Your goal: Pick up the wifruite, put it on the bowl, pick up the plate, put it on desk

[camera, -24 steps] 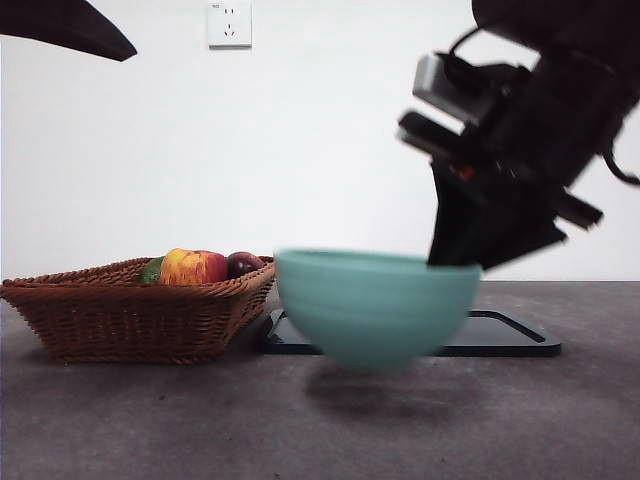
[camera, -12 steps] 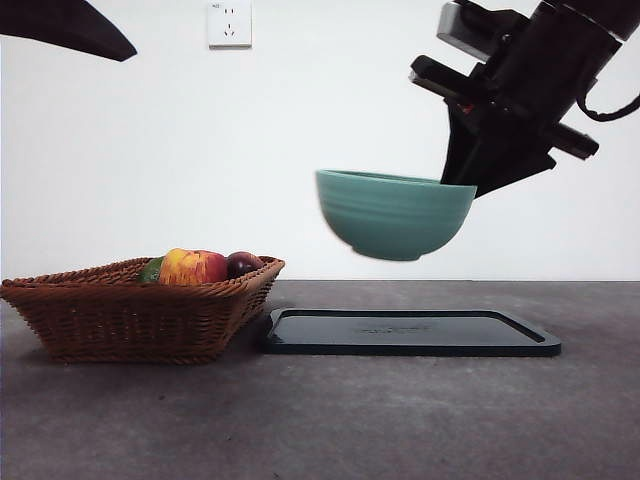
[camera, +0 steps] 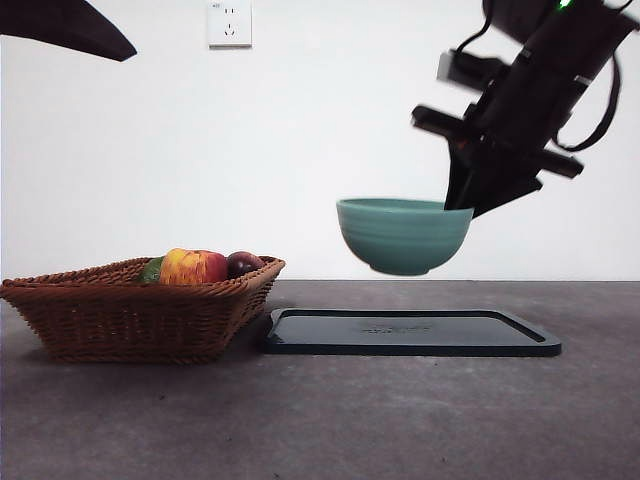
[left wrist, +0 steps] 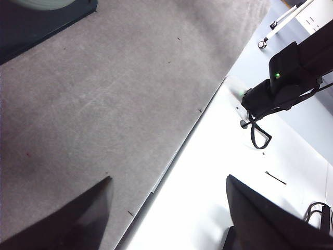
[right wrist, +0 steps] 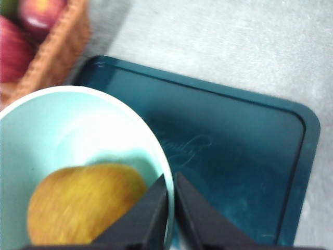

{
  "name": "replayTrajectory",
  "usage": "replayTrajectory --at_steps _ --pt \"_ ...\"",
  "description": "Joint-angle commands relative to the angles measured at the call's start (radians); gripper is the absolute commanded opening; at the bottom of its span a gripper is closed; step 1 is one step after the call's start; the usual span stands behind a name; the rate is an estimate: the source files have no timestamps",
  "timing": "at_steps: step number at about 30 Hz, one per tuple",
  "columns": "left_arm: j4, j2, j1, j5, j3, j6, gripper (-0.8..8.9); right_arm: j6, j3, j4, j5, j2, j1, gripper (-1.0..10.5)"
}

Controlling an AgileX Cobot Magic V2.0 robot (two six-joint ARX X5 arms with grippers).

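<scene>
The wifruite [right wrist: 86, 203] lies inside the teal bowl [camera: 404, 235], which hangs in the air above the dark tray [camera: 410, 332], clear of it. The right gripper [right wrist: 170, 208] pinches the bowl's rim between its 2 jaws. The left gripper [left wrist: 166, 208] waits with jaws spread, apparently over the desk's [camera: 320, 420] edge. A wicker basket [camera: 130, 315] beside the tray holds an apple [camera: 192, 267].

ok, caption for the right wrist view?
Right gripper pinching the rim of the bowl, fruit inside, held above the dark tray.

Open desk [camera: 400, 420] in front of tray [camera: 412, 333]; basket [camera: 130, 315] alongside its left edge.
</scene>
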Motion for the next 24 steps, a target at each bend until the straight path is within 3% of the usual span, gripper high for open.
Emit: replayTrajectory --at_steps 1,6,24 --pt "0.010 0.005 -0.007 0.004 0.005 0.020 3.43 -0.033 0.040 0.011 -0.003 0.062 0.003 0.1" --pt "0.010 0.005 -0.007 0.004 0.005 0.020 3.43 -0.068 0.070 0.016 -0.005 0.141 0.003 0.1" --pt "0.007 0.005 -0.007 0.004 0.005 0.019 3.43 -0.067 0.081 0.068 -0.003 0.240 0.003 0.1"
